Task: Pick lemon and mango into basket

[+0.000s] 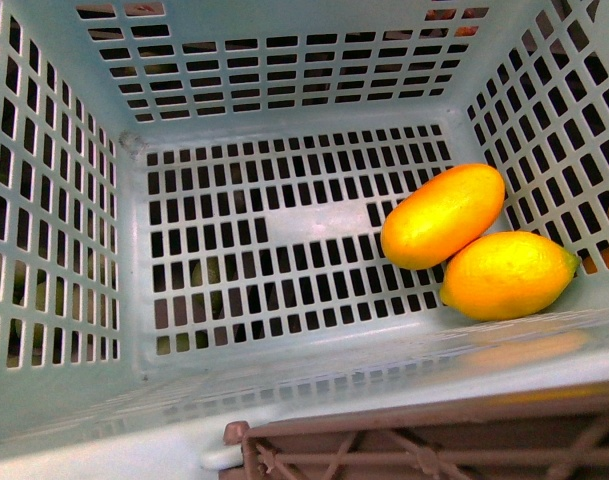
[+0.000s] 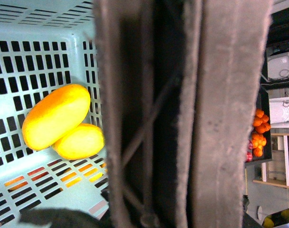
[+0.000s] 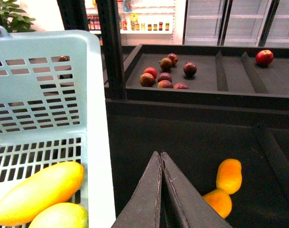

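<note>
Front view, nearest the camera: brown folding handle (image 1: 424, 450) lying along the near rim of the basket (image 1: 54, 300), a white zip tie (image 1: 222, 457) at its left end. Basket is light teal, slotted walls and floor, seen from above.

Mango (image 1: 443, 216) and lemon (image 1: 509, 275) both lie inside the basket, on the floor in the right near corner. They touch each other. Mango is the longer, smooth orange-yellow one, lying diagonally, just to the far-left of the lemon. Lemon sits against the right wall, its small pointed tip toward that wall. Rest of the basket floor bare. Neither arm shows in the front view.

Left wrist view: mostly blocked by the brown handle up close, blurred. Beside it the mango (image 2: 56, 116) and lemon (image 2: 79, 141) in the basket, touching. Left gripper itself not visible, only a dark blurred shape at the picture's edge; jaw state cannot tell. Behind the handle, a dark tray of oranges (image 2: 259, 133), well apart.

Right wrist view: right gripper (image 3: 161, 159) outside the basket, fingers pressed together tip to tip, clenched on nothing. It hangs over a dark bin with two orange fruits (image 3: 225, 187) touching each other. Basket wall (image 3: 99, 142) beside the gripper, mango (image 3: 40, 192) and lemon (image 3: 61, 216) inside. Farther back a dark shelf tray with reddish-brown round fruits (image 3: 164, 73) and one red apple (image 3: 264, 57) in a separate compartment.
</note>
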Robot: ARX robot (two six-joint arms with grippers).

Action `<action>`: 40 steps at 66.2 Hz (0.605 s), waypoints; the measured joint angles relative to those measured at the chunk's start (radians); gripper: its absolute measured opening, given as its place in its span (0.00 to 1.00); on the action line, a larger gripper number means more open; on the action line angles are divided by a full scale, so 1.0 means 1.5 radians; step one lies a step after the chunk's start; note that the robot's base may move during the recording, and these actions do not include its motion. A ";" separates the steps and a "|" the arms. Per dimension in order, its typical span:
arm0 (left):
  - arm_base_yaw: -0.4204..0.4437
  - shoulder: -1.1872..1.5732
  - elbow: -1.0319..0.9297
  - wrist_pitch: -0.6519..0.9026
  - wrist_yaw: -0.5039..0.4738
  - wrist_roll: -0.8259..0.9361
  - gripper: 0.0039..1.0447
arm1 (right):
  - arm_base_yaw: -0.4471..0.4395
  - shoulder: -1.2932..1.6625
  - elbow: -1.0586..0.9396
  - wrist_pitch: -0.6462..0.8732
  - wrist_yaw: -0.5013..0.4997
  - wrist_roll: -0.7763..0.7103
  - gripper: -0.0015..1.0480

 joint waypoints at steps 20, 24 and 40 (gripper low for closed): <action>0.000 0.000 0.000 0.000 0.000 0.000 0.13 | 0.000 -0.078 0.000 -0.076 0.000 0.000 0.02; 0.000 0.000 0.000 0.000 0.000 0.000 0.13 | 0.000 -0.088 0.000 -0.086 0.000 0.000 0.02; 0.000 0.000 0.000 0.000 0.000 0.000 0.13 | 0.000 -0.175 0.000 -0.187 0.000 0.000 0.02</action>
